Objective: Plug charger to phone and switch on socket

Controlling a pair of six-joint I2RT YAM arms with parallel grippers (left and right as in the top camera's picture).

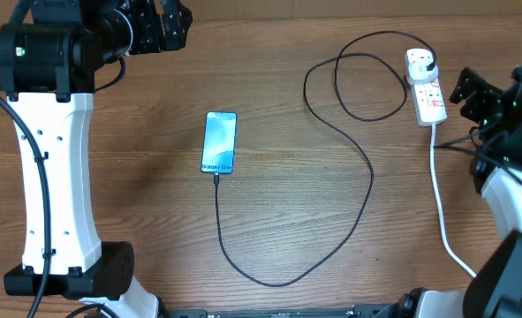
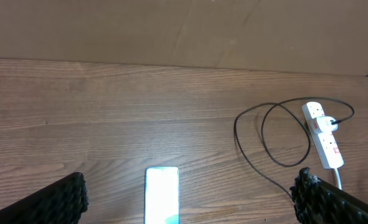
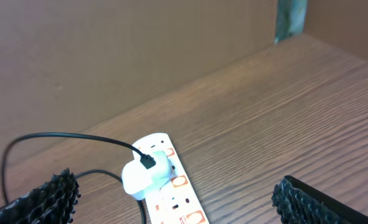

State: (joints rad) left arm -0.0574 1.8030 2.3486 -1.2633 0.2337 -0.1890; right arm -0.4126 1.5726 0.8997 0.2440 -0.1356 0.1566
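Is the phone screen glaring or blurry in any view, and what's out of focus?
Overhead: the phone is sharp, its lettering just readable. Left wrist: its screen blows out to near white. Right wrist: no phone; the socket is crisp, the fingers dark and cropped at the bottom edge.

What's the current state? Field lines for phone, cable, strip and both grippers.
phone: flat, screen up and lit
cable: tip at phone's bottom edge, looks plugged in; other end in white adapter
strip: adapter seated at its far end; switch state unreadable
left gripper: jaws open, empty
right gripper: jaws open, empty, close to strip
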